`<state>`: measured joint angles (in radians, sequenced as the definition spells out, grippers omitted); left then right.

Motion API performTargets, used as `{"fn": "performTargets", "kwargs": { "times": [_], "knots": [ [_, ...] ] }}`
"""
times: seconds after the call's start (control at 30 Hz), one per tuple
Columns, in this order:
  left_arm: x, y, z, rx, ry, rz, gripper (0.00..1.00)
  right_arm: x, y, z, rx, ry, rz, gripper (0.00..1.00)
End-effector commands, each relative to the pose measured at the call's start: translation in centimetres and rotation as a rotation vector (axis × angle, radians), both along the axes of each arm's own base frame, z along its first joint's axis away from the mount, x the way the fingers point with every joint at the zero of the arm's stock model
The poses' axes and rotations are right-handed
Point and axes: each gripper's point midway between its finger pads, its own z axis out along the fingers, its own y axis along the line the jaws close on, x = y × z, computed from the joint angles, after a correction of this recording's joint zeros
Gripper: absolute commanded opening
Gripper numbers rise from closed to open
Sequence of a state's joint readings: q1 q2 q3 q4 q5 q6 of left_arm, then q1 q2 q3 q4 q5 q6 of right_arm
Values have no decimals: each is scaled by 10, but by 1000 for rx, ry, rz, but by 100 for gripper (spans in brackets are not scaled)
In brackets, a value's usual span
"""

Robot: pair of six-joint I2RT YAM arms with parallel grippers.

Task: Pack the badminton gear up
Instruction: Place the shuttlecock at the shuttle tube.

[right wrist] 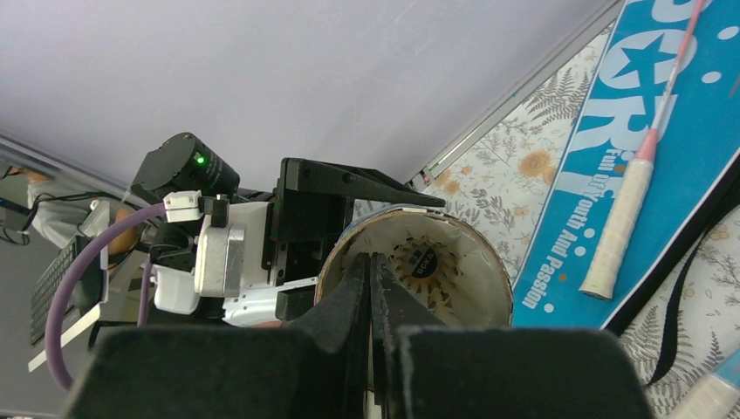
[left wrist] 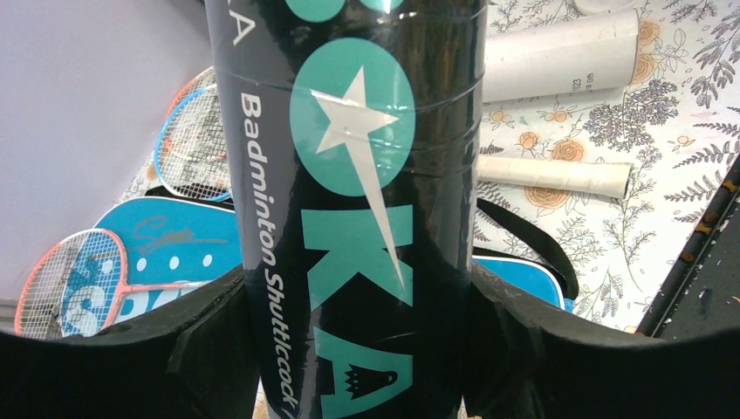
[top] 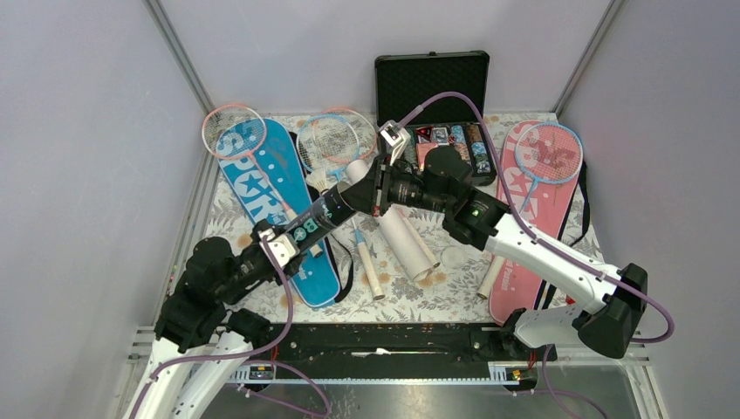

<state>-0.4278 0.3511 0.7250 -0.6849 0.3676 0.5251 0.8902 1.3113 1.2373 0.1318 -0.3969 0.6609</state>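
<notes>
My left gripper (top: 277,243) (left wrist: 358,349) is shut on the dark shuttlecock tube (top: 327,209) (left wrist: 366,218) and holds it off the table, open end toward the right arm. In the right wrist view a white feather shuttlecock (right wrist: 425,262) sits deep inside the tube's mouth (right wrist: 476,240). My right gripper (top: 371,188) (right wrist: 370,262) is shut, with its tips at that opening and nothing showing between them. A white tube (top: 408,240) (left wrist: 558,57) lies on the table. A pink racket (top: 234,131) rests on the blue cover (top: 262,192) (right wrist: 628,105), and a light-blue racket (top: 548,153) on the pink cover (top: 532,218).
An open black case (top: 434,87) of chips stands at the back. Two more rackets (top: 332,138) lie between the covers, and a white-wrapped handle (top: 366,262) (left wrist: 554,175) lies near the white tube. Grey walls close in left, right and behind.
</notes>
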Motion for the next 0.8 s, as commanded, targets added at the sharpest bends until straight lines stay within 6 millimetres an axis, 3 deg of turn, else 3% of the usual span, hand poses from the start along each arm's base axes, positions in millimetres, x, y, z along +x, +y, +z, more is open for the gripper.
{"fn": "performTargets", "kwargs": {
  "times": [0.0, 0.13, 0.27, 0.37, 0.47, 0.63, 0.77],
  "knots": [
    [6, -7, 43, -67, -181, -29, 22, -9, 3, 12, 21, -8, 37, 4],
    [14, 2, 34, -53, -171, 38, 22, -6, -9, 29, 14, -35, -26, 38],
    [23, 14, 22, -39, -171, 121, 21, -1, -25, 48, 23, -87, -100, 56],
    [30, 26, 14, -18, -177, 198, 21, 7, -34, 48, -6, -113, -164, 62],
    [38, 43, 11, 1, -201, 300, 21, 29, -39, 41, -41, -129, -265, 62],
    [48, 76, 17, 30, -254, 486, 21, 83, -31, 16, -108, -154, -449, 63],
    [50, 98, 32, 12, -314, 611, 22, 133, -18, -25, -256, -88, -590, 63]
  ]
}}
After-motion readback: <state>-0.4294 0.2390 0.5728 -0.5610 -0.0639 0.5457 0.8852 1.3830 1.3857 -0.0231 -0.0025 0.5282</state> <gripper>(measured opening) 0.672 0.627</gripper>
